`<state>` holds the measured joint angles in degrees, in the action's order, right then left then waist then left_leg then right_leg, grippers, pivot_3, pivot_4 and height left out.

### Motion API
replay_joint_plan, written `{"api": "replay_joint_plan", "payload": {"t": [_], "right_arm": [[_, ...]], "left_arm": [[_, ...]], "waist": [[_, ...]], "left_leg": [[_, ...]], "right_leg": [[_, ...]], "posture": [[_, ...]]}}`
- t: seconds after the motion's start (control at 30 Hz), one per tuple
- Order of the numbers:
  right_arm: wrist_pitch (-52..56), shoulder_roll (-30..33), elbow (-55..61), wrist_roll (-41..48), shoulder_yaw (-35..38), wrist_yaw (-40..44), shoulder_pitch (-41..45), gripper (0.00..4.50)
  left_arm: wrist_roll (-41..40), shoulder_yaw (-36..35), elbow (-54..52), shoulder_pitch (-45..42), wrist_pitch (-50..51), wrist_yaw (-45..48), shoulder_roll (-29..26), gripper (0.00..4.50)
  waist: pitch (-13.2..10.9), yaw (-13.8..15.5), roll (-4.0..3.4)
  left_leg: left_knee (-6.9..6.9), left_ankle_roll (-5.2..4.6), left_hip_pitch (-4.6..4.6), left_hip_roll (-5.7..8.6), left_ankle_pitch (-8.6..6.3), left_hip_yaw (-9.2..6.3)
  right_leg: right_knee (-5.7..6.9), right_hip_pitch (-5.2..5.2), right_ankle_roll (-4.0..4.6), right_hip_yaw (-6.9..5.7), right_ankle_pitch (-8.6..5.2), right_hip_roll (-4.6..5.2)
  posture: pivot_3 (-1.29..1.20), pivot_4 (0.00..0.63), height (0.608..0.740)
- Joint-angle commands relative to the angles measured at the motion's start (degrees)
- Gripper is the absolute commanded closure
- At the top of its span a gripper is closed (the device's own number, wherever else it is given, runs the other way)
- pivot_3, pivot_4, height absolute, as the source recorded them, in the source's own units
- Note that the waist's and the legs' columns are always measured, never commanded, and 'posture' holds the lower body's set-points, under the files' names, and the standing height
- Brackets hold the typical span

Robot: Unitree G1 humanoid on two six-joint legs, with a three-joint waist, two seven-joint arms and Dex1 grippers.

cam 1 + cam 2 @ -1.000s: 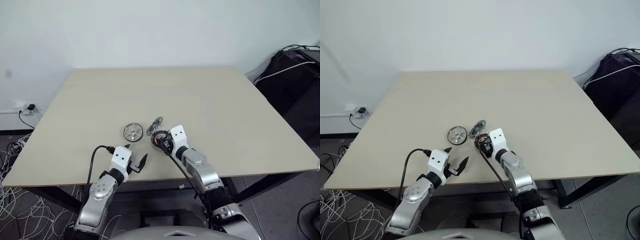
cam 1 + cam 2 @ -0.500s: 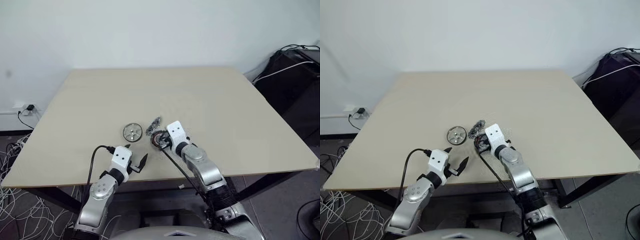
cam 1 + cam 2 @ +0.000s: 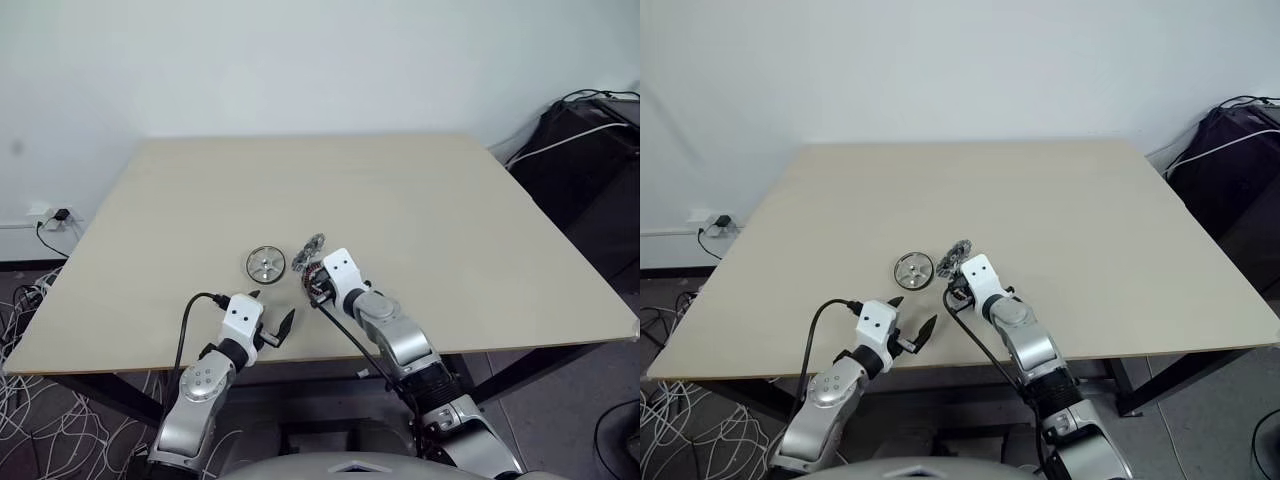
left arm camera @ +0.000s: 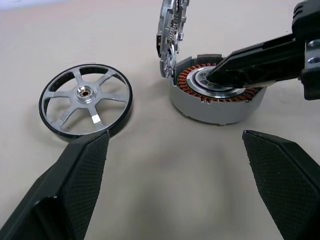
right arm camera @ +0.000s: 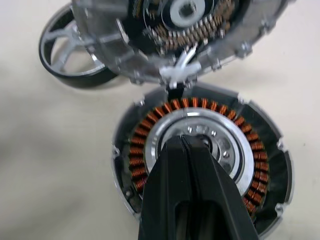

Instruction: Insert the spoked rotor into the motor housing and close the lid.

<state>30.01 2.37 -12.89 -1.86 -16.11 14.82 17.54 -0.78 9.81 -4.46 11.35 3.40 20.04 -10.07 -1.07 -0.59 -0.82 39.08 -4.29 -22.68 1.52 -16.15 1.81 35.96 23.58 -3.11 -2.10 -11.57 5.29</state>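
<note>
On the tan table (image 3: 420, 210) in front of you, nothing of the task is finished yet, judging by how the parts lie. Farthest to your left, the left gripper (image 3: 270, 318) hangs at the near table edge with its two black fingers spread wide apart, holding nothing; in the left wrist view it looks out at both parts from between those fingers. Just beyond it, the spoked rotor (image 4: 86, 99) lies flat on the table, untouched, a silver ring with thin spokes and a small centre hub. Beside it to the right, a clear gap of bare table between them, sits the motor housing (image 4: 218, 103), a squat grey cup with a ring of copper windings showing inside. Its lid (image 4: 172, 31) stands upright at the far rim, hinged open, so the cup is ready to receive the rotor. Over the housing, your right gripper (image 5: 192, 150) has its fingers pressed together, the tips pointing down onto the bright hub at the housing's centre; they clamp nothing that can be made out. Still to do: pick up the rotor, seat it in the housing, then fold the lid shut.
</note>
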Motion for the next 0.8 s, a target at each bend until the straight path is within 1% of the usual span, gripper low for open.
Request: {"api": "replay_joint_plan", "payload": {"t": [0.03, 0.4, 0.8], "right_arm": [[-1.06, -0.7, -0.27, 0.16, 1.67, -0.99, 1.28, 4.48], [-2.29, -0.19, -3.8, 0.06, 4.63, -3.13, 2.37, 4.48], [1.04, 2.1, 5.86, 1.33, 4.95, -1.24, -3.52, 4.48]], "left_arm": [[-0.54, 0.15, -1.88, -0.63, -0.47, -0.13, 0.41, 0.0], [-0.53, 0.11, -1.32, -0.85, -0.58, 0.11, 0.58, 0.0], [-0.5, 0.03, -1.07, -0.8, -0.56, 0.09, 0.66, 0.0]], "waist": [[0.0, 0.01, 0.0], [0.01, 0.05, -0.01], [0.01, 0.28, -0.01]], "left_leg": [[0.0, 0.0, 0.0, 0.0, 0.0, 0.0], [0.0, 0.0, 0.0, 0.02, 0.0, 0.0], [0.01, 0.0, 0.0, 0.01, 0.0, -0.01]], "right_leg": [[0.0, 0.0, 0.0, 0.0, 0.0, 0.0], [0.0, -0.01, 0.0, 0.0, 0.0, 0.01], [-0.01, -0.02, 0.0, -0.01, 0.01, 0.13]], "posture": [[0.0, 0.0, 0.74], [0.0, 0.0, 0.74], [0.0, 0.0, 0.74]]}}
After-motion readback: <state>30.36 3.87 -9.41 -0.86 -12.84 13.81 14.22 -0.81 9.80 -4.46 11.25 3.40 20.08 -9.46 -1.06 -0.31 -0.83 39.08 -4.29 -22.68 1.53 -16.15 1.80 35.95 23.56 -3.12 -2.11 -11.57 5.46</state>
